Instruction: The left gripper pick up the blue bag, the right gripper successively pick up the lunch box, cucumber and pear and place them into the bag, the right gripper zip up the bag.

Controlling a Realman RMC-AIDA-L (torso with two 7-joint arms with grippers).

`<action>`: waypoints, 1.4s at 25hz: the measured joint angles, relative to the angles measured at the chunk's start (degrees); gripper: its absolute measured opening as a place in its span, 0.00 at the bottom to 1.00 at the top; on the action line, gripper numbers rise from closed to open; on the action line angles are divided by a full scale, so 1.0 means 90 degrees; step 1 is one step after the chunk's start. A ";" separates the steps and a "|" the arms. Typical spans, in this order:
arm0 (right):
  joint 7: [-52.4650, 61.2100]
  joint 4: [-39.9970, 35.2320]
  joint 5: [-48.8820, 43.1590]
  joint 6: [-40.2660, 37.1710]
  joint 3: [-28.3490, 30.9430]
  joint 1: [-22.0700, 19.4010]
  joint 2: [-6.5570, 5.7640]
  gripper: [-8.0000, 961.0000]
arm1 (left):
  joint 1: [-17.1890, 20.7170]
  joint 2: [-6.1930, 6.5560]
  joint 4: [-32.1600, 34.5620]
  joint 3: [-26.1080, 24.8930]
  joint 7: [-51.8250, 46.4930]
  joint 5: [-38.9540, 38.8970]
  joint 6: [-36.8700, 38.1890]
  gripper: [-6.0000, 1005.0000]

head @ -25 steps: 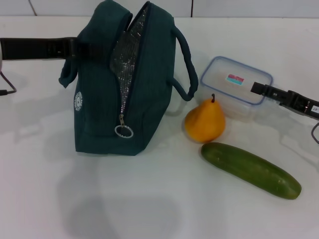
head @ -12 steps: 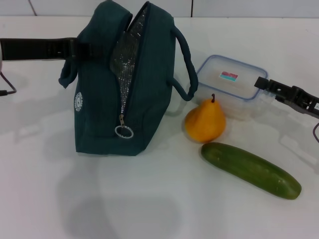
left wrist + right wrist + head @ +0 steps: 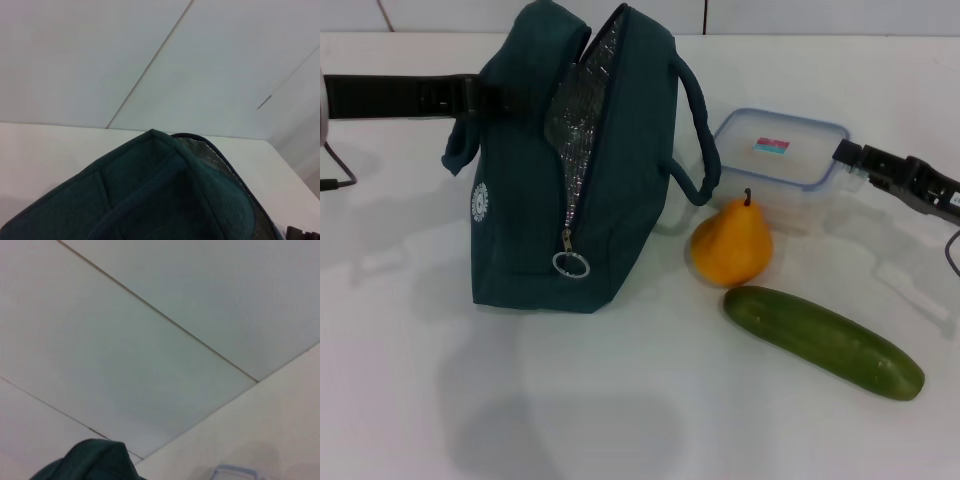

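Left gripper (image 3: 490,97): reaches in from 9 o'clock, level, at the bag's upper left side; it looks clenched on the bag's left handle, though its fingers are hidden in fabric.
Bag (image 3: 520,200): stands upright on the white table (image 3: 640,420), left of centre; zipper open along the top, silver lining (image 3: 582,105) showing; ring pull (image 3: 570,264) hangs low on the front; white logo (image 3: 478,202) on the left panel. In the left wrist view the bag (image 3: 150,195) fills the lower part of the picture, with the wall (image 3: 100,60) behind.
Right handle (image 3: 692,130): loops out toward 3 o'clock, its lower end near the box.
Right gripper (image 3: 848,154): comes in from 3 o'clock, its tip at the box's right edge, closing on the box there.
Box (image 3: 775,160): at 2 o'clock from the pear, behind it, lid on, sticker (image 3: 771,146) on top; it looks tilted, right side raised. A corner of the box (image 3: 232,473) shows in the right wrist view.
Pear (image 3: 731,243): upright, stem up, just right of the bag, in front of the box.
Cucumber (image 3: 823,342): lies on the table at 5 o'clock from the pear, just beside it, slanting toward 4 o'clock.
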 joint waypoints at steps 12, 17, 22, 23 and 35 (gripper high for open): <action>0.0008 0.0393 0.0262 -0.0016 -0.0028 0.0219 0.0037 0.47 | -0.0028 0.0005 -0.0105 0.0007 0.0000 0.0000 0.0000 0.05; 0.0104 0.0588 0.0336 0.0006 -0.0019 0.0290 0.0059 0.44 | -0.0036 -0.0002 -0.0170 0.0033 0.0061 0.0000 -0.0001 0.05; 0.0227 0.0880 0.0600 -0.0019 -0.0013 0.0345 0.0074 0.41 | -0.0085 0.0000 -0.0242 0.0146 0.0134 -0.0002 -0.0008 0.05; 0.0253 0.0890 0.0603 -0.0020 -0.0009 0.0352 0.0079 0.40 | -0.0089 0.0000 -0.0242 0.0153 0.0157 0.0000 -0.0009 0.05; 0.0773 0.0894 0.0811 -0.0040 -0.0006 0.0467 0.0099 0.12 | -0.0131 -0.0002 -0.0323 0.0191 0.0341 -0.0032 -0.0011 0.05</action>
